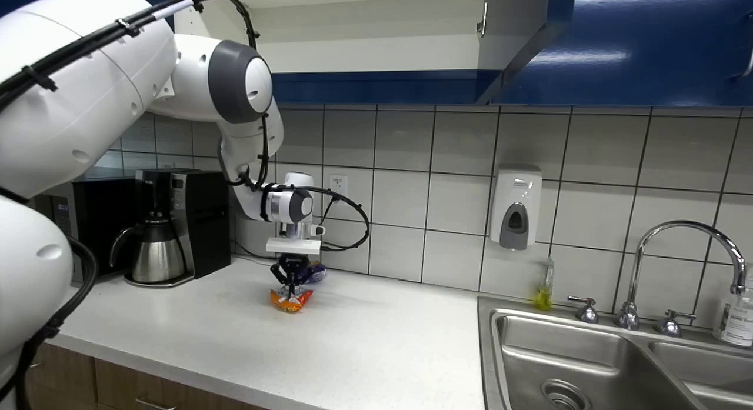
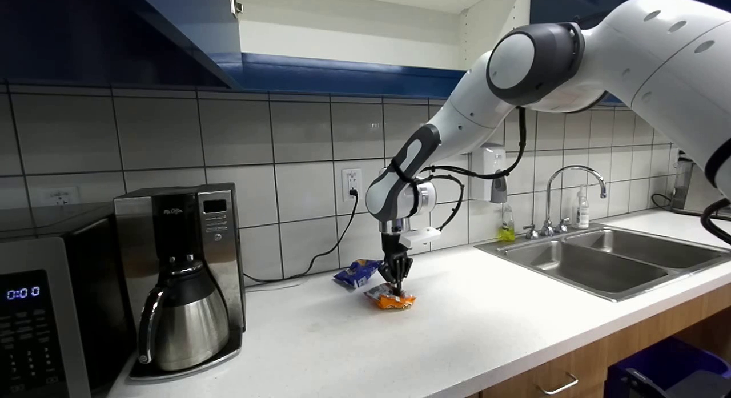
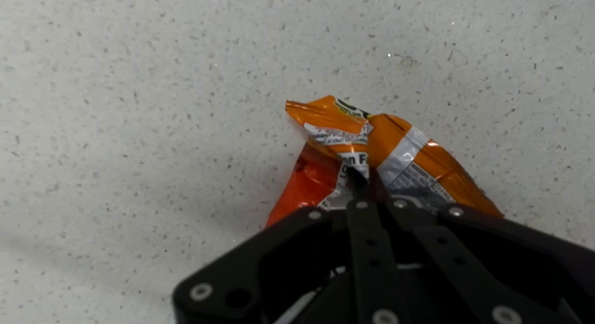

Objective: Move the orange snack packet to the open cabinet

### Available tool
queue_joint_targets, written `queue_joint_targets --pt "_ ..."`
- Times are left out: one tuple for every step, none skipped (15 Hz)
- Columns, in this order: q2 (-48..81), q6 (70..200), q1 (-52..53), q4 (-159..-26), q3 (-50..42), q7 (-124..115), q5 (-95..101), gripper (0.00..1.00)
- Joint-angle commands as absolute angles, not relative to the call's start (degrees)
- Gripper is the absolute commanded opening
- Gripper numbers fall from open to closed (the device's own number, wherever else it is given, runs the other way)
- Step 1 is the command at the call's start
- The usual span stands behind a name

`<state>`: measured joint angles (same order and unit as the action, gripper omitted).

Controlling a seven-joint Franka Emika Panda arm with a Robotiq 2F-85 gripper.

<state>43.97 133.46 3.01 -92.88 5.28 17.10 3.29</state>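
Note:
The orange snack packet [image 1: 287, 305] is at the white counter, below my gripper [image 1: 291, 289]; it also shows in an exterior view [image 2: 395, 301]. In the wrist view the packet [image 3: 395, 135] is crumpled and pinched in the middle between my closed fingers [image 3: 365, 184], with folds on both sides. The gripper [image 2: 398, 285] points straight down. I cannot tell whether the packet still touches the counter. The open cabinet [image 1: 376, 87], with a dark blue frame and pale interior, is above on the wall in both exterior views [image 2: 342, 73]; its visible interior holds nothing.
A small blue packet [image 2: 358, 272] lies close behind the orange one, near the wall. A coffee maker [image 2: 223, 261] and a microwave [image 2: 54, 306] stand on the counter. A sink [image 1: 488, 339] is at the opposite end. A cabinet door [image 1: 523, 45] hangs open.

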Motion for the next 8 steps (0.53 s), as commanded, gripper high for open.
queue_joint_targets --pt "41.8 131.9 3.3 -93.3 5.0 15.1 4.0 0.00" --pt "41.4 131.9 3.4 -93.5 5.1 15.0 4.0 0.00" --pt "41.1 132.0 3.4 -93.7 5.1 14.9 4.0 0.00" --pt "40.7 132.0 3.4 -94.0 5.1 14.8 3.9 0.00" --pt "40.2 132.1 3.4 -94.5 5.2 14.7 3.8 0.00" --pt "39.7 132.2 3.4 -95.0 5.3 14.6 3.6 0.00" --pt "39.1 132.2 3.5 -95.7 5.3 14.3 3.6 0.00" --pt "38.4 132.3 3.6 -96.5 5.5 14.1 3.5 0.00"
